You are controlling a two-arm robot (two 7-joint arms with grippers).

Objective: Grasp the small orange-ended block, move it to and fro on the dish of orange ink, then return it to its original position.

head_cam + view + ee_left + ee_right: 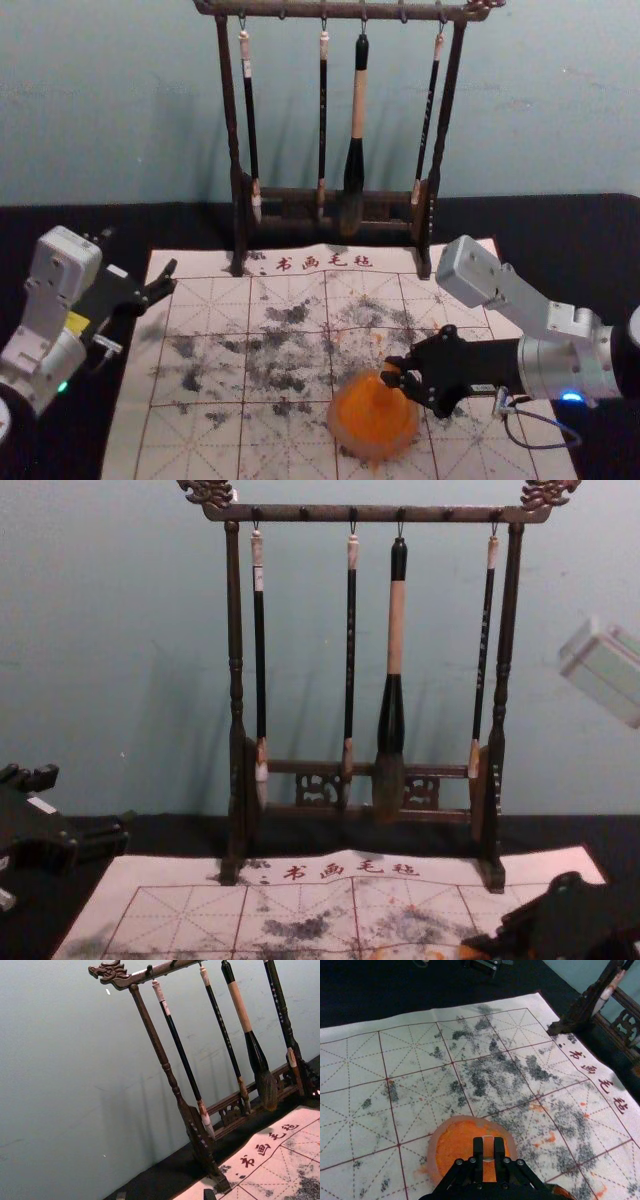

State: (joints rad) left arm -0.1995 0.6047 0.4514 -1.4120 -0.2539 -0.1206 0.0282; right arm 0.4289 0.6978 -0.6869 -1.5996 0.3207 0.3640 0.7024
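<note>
In the head view, my right gripper [392, 374] reaches in over the back right part of the dish of orange ink [334, 432], shut on the small block [391, 367]. The right wrist view has the block [488, 1147] upright between the fingers of the right gripper [488, 1152], above the dish [434, 1147]. Its lower end is hidden, so contact with the ink cannot be told. My left gripper [139, 254] is parked open beside the mat's left edge; its fingertips straddle empty space in the left wrist view, where the gripper [165, 1195] shows at the edge.
A dark wooden rack [235, 215] with several hanging brushes stands at the mat's back edge, beyond the dish. The gridded white mat [200, 360] bears grey and orange stains. A blue cable [545, 442] loops below the right arm.
</note>
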